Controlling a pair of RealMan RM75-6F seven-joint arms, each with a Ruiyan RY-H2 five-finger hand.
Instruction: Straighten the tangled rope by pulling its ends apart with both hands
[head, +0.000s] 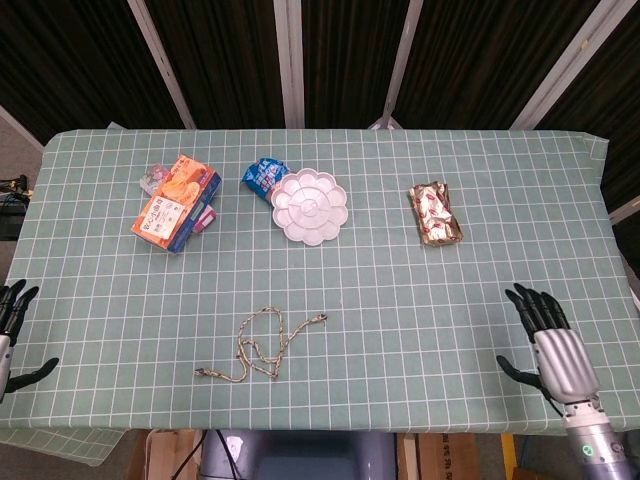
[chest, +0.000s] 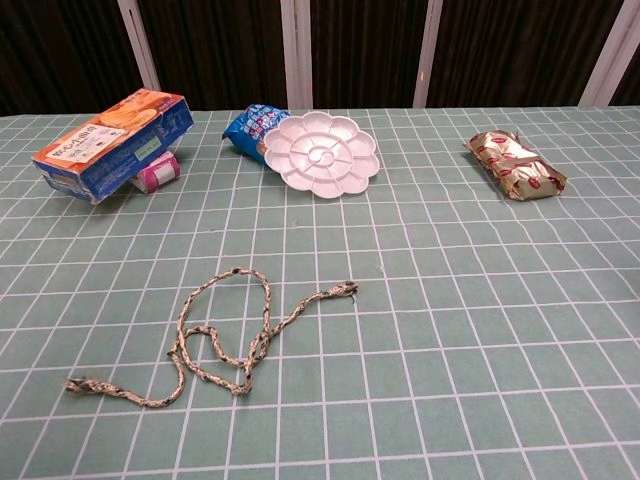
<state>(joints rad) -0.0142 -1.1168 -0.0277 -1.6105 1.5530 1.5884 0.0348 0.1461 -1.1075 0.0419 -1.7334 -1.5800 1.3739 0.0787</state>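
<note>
Fingers of my right hand (head: 555, 345) and left hand (head: 12, 335) are spread, holding nothing, at the worktop (head: 420, 290) edges. Looped beige braided rope (head: 262, 345) lies between; only the head view shows my hands.

Lay on matt green checked cloth covering the bench (head: 400, 290): braided, rough-textured rope (chest: 225, 340) with frayed ends; smooth white plastic palette (head: 309, 206); printed cardboard box (chest: 112, 143), slightly glossy; crinkled shiny blue wrapper (chest: 246, 130); gold foil packet (chest: 515, 165). Showed silver metallic back and black plastic fingers (head: 527, 304) on right hand (head: 550, 345).
</note>
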